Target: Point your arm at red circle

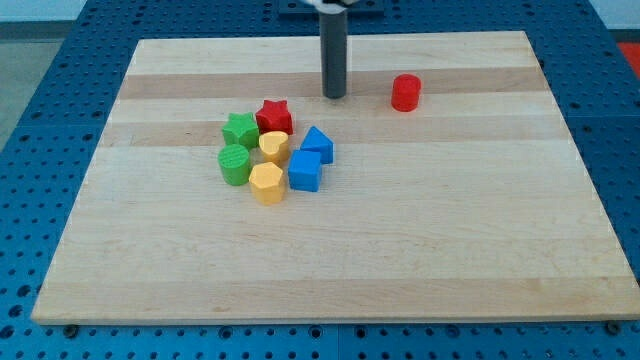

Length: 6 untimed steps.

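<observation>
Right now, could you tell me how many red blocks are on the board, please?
2. The red star sits at the top of the cluster, touching the green star. The red circle stands alone to the view's right of my tip. None seems hidden.

A pale wooden board lies on a blue perforated table. Left of the board's centre, 7 small blocks cluster together: a green star block, a red star block, a green cylinder block, a yellow heart-like block, a yellow hexagon block, a blue triangular block and a blue cube block.
</observation>
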Each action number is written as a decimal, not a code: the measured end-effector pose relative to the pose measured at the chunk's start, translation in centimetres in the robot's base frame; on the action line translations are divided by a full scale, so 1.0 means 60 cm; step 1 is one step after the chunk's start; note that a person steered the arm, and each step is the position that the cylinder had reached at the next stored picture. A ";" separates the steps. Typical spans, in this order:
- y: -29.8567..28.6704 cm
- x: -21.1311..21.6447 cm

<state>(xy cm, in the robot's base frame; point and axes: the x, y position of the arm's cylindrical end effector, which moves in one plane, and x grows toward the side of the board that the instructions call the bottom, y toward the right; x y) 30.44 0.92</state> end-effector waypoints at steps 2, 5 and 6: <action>0.128 -0.025; 0.202 0.028; 0.202 0.041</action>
